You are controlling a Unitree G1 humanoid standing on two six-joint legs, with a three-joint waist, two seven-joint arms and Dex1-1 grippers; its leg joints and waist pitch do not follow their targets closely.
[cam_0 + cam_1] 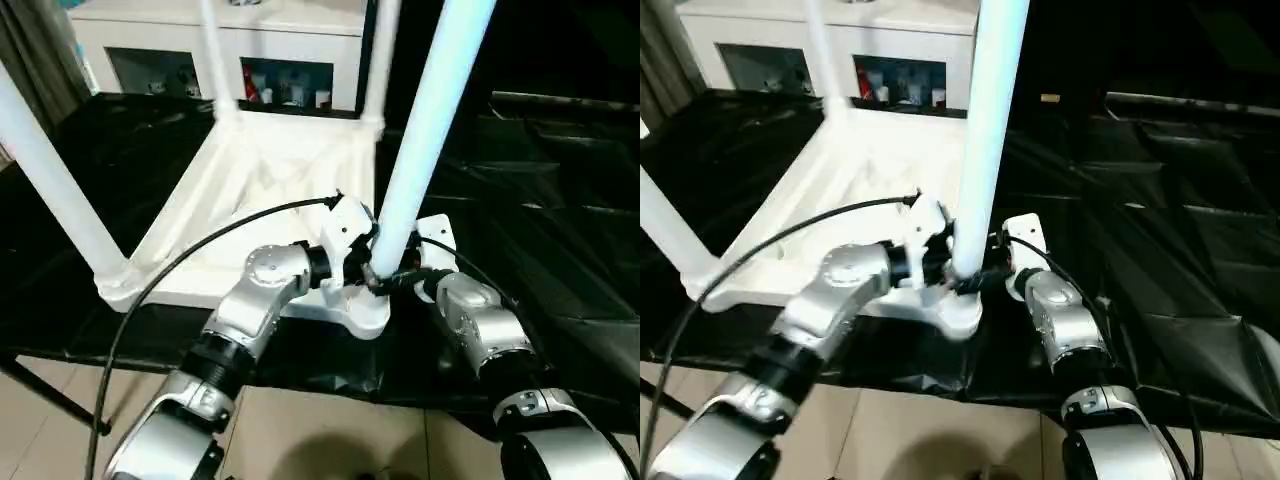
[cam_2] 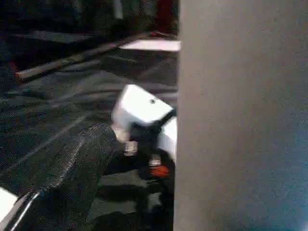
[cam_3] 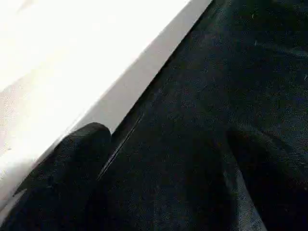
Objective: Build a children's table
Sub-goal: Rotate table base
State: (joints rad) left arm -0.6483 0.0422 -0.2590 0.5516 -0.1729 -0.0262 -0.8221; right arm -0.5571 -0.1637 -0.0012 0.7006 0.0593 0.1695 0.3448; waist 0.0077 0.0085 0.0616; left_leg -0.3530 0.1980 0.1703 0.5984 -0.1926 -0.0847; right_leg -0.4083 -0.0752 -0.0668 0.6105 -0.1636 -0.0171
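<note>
The children's table lies upside down on the black sheet, its white ribbed underside [image 1: 250,190] facing up. White legs stand in its corner sockets: one near left [image 1: 50,180], two far [image 1: 215,60] [image 1: 378,60]. The near right leg [image 1: 425,130] rises from the corner socket [image 1: 365,310]. My left gripper [image 1: 358,262] is at that leg's base from the left, open, with one black finger [image 2: 72,168] apart from the leg [image 2: 240,115]. From the right, my right gripper [image 1: 397,280] reaches the same base, open, with only black sheet between its fingers [image 3: 72,183].
A white glass-door cabinet [image 1: 220,40] stands behind the table. Crumpled black sheet [image 1: 540,200] covers the work surface to the right. A black cable [image 1: 180,270] arcs over my left forearm. Tan floor [image 1: 330,440] shows below the near edge.
</note>
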